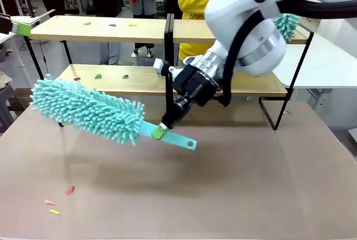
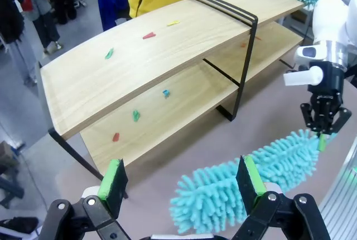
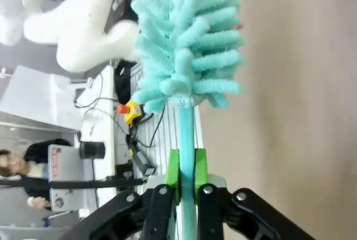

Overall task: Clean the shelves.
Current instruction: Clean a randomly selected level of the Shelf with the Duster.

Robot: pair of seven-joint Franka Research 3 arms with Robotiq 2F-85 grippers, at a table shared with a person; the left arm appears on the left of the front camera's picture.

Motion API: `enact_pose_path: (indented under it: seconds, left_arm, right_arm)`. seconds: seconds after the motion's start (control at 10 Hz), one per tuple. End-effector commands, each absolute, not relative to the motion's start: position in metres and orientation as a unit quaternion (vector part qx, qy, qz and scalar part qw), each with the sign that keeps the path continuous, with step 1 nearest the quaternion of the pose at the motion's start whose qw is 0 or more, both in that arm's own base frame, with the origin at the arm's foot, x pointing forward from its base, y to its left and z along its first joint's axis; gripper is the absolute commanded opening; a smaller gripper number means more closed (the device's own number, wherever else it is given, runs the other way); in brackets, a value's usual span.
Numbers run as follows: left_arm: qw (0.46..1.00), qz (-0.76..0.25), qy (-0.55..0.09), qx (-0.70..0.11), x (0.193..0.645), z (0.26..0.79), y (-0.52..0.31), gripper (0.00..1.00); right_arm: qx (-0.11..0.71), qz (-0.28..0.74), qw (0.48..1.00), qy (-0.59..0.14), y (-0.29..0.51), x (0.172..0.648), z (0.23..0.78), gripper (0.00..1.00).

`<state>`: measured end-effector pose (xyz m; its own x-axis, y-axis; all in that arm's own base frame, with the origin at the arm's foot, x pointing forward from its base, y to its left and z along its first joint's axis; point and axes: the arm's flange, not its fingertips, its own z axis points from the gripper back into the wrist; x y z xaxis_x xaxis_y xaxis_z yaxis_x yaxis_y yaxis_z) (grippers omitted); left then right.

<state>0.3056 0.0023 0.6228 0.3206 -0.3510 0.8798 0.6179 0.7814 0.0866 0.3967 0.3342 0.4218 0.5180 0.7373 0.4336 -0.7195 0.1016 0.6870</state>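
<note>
Scraps [image 1: 98, 76] litter both shelves [image 1: 67, 28]; right jaws clamp the teal duster [image 1: 89, 110] by its handle, left jaws gape empty.

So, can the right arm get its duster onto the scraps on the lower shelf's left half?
Probably yes. The right hand grips the duster by its handle, the head hangs in front of those scraps, and nothing seems to stand between; only the top board limits the tilt.
</note>
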Motion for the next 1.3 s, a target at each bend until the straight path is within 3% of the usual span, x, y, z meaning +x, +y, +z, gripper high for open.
enact_pose_path:
  seconds: [0.0,0.3,0.4,0.5,0.7,1.2]
  left_arm:
    - [0.806,-0.298,-0.494,-0.131,0.304,0.623,0.002,1.00]
    - [0.806,-0.298,-0.494,-0.131,0.304,0.623,0.002,1.00]
    - [0.806,-0.298,-0.494,-0.131,0.304,0.623,0.002,1.00]
    - [0.806,-0.298,-0.494,-0.131,0.304,0.623,0.002,1.00]
    - [0.806,-0.298,-0.494,-0.131,0.304,0.623,0.002,1.00]
    - [0.806,-0.298,-0.494,-0.131,0.304,0.623,0.002,1.00]
  right_arm:
    - [0.467,0.502,0.727,0.048,0.319,0.374,0.408,0.12]
    - [0.511,0.470,0.716,0.071,0.269,0.346,0.411,0.12]
    - [0.520,0.406,0.751,0.039,0.257,0.332,0.403,0.12]
    - [0.488,0.477,0.727,0.080,0.294,0.362,0.403,0.12]
    - [0.498,0.451,0.737,0.075,0.270,0.348,0.399,0.12]
    - [0.521,0.440,0.730,-0.036,0.219,0.335,0.437,0.12]
